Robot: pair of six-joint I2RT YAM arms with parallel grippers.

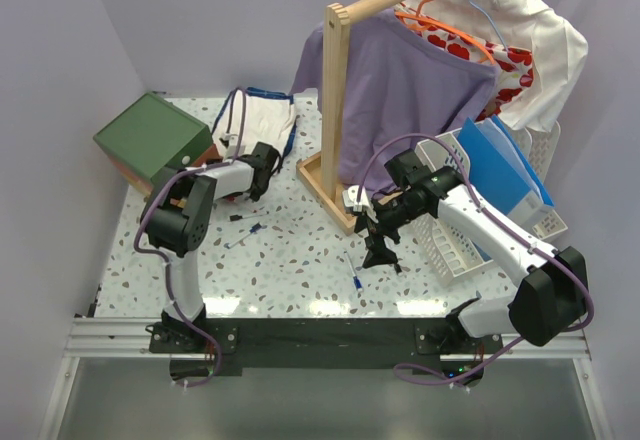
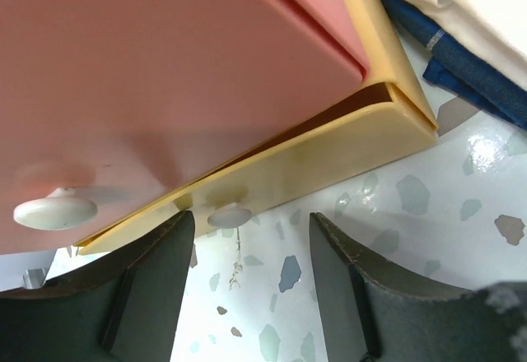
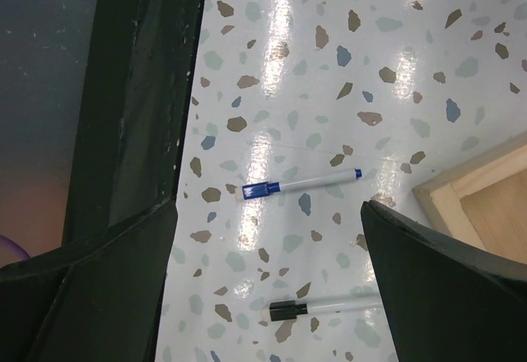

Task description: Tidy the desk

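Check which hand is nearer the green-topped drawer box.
Left. The left hand is right at the box's drawer front, a knob just ahead of its fingers. The right hand is across the desk, over pens beside the clothes rack base.

No text, label, brand or number can be read anywhere. No print can be made out on the blue-capped marker (image 3: 300, 184).
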